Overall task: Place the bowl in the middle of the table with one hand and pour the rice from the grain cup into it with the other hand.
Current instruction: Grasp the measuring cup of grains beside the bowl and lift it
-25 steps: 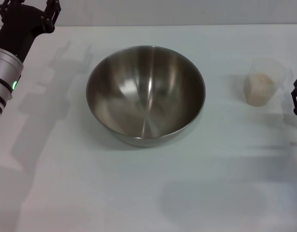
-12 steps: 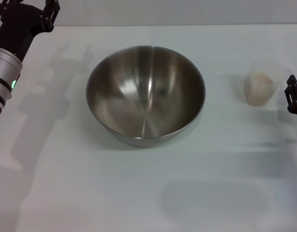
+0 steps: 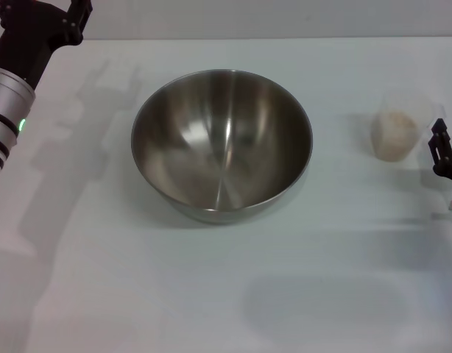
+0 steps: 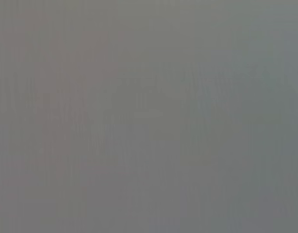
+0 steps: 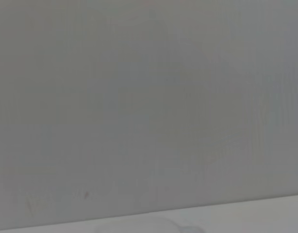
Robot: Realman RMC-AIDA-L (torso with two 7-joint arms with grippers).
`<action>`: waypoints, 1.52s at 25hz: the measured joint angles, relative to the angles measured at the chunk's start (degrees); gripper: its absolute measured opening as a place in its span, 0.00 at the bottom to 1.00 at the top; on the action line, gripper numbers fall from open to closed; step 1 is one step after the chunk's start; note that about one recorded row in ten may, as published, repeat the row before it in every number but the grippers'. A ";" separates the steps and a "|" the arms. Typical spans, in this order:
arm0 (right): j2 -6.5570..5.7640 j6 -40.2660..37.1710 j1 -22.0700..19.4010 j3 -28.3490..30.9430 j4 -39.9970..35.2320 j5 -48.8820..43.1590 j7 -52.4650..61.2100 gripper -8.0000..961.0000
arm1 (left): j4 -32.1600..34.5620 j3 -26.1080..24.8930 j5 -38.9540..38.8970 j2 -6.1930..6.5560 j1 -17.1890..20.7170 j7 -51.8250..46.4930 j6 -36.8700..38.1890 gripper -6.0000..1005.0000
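Note:
The steel bowl (image 3: 221, 143) stands empty and upright in the middle of the white table (image 3: 211, 294). The clear grain cup (image 3: 397, 132) stands upright to the bowl's right, with off-white rice (image 3: 394, 140) filling its lower part. My right gripper (image 3: 445, 154) is at the right edge of the head view, just right of the cup and close to it; most of it is out of frame. My left gripper (image 3: 38, 18) is raised at the far left back corner, well away from the bowl. Neither wrist view shows the bowl; the right one shows the cup's rim at its bottom edge.
The left arm's silver and black forearm (image 3: 5, 110) runs down the left edge. The table's back edge meets a pale wall. The right wrist view shows the wall and a strip of white tabletop (image 5: 236, 218); the left wrist view shows plain grey.
My right gripper has edged slightly left, closer to the grain cup. My left arm has hardly moved. The bowl and cup have not moved.

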 joint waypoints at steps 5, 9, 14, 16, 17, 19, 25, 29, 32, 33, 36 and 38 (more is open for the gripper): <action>0.06 0.10 -0.11 0.00 -0.06 0.00 0.29 0.47 | 0.00 0.01 0.00 -0.03 -0.04 0.02 0.00 0.59; 0.06 0.31 -0.14 0.00 -0.13 0.07 0.37 0.47 | 0.00 0.01 0.00 -0.04 -0.13 0.02 0.00 0.59; -0.07 1.13 0.01 0.03 -0.15 0.30 0.41 0.47 | 0.00 0.01 0.00 -0.04 -0.14 0.03 0.00 0.59; -0.07 1.13 0.01 0.05 -0.15 0.30 0.42 0.47 | 0.00 0.01 0.00 -0.03 -0.14 0.03 0.00 0.59; -0.08 1.13 0.01 0.07 -0.15 0.30 0.42 0.47 | 0.00 0.01 0.00 -0.05 -0.13 0.03 0.00 0.59; -0.09 1.13 0.00 0.11 -0.14 0.34 0.43 0.47 | 0.00 0.01 0.00 -0.12 -0.14 0.03 0.01 0.59; -0.16 1.13 0.00 0.33 -0.21 0.44 0.43 0.47 | 0.00 0.01 0.00 -0.15 -0.14 0.02 0.04 0.59; -0.21 1.13 0.12 0.35 -0.52 0.45 0.43 0.47 | -0.14 0.02 0.00 -0.12 -0.14 0.02 0.08 0.59; -0.21 1.35 0.27 0.42 -0.63 0.45 0.43 0.47 | -0.63 0.14 0.00 -0.12 -0.14 0.02 0.15 0.59; -0.21 1.46 0.37 0.42 -0.72 0.45 0.43 0.47 | -0.73 0.19 0.00 -0.12 -0.12 0.02 0.16 0.59; -0.21 1.62 0.61 0.33 -1.04 0.45 0.44 0.47 | -0.84 0.24 0.00 -0.12 -0.08 0.02 0.34 0.59; -0.21 1.62 0.74 0.27 -1.12 0.42 0.45 0.47 | -0.85 0.28 0.00 -0.12 -0.06 0.02 0.62 0.59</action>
